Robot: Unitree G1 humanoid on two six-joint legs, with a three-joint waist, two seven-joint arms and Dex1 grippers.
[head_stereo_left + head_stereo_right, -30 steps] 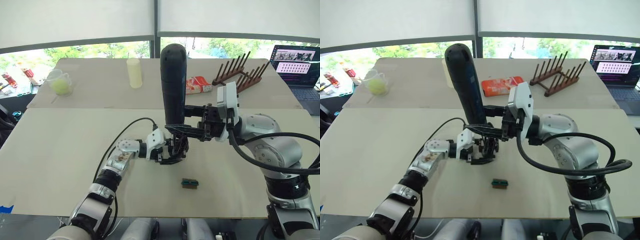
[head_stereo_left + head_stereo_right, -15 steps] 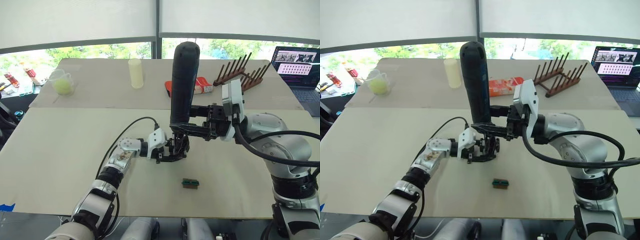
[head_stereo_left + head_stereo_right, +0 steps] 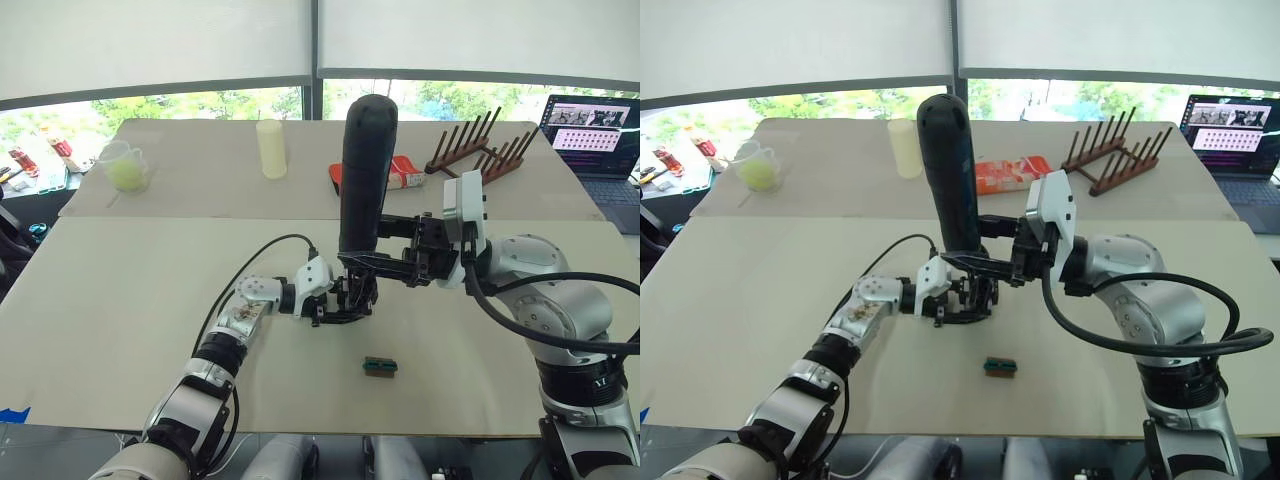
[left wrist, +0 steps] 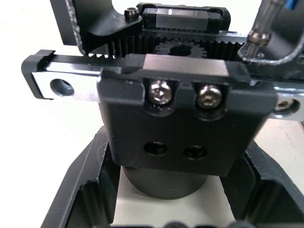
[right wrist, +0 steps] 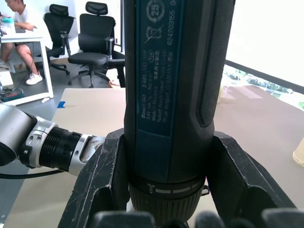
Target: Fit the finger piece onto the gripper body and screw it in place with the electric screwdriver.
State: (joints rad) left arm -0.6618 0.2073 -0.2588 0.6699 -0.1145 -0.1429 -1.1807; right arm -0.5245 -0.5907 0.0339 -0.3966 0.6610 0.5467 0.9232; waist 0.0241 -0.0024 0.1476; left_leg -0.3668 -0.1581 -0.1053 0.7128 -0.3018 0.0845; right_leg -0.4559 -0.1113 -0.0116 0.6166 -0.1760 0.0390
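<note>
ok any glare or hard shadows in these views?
Left eye view: daylight from the windows, only soft shadows on the table under the gripper body and small green block. Left wrist view: bright highlights on the two silver screws. Right wrist view: electric screwdriver evenly lit, no glare on its label.

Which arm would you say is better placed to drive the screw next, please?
The right. Its tool already grips the electric screwdriver upright, directly above the gripper body, which the left tool is holding on the table.
</note>
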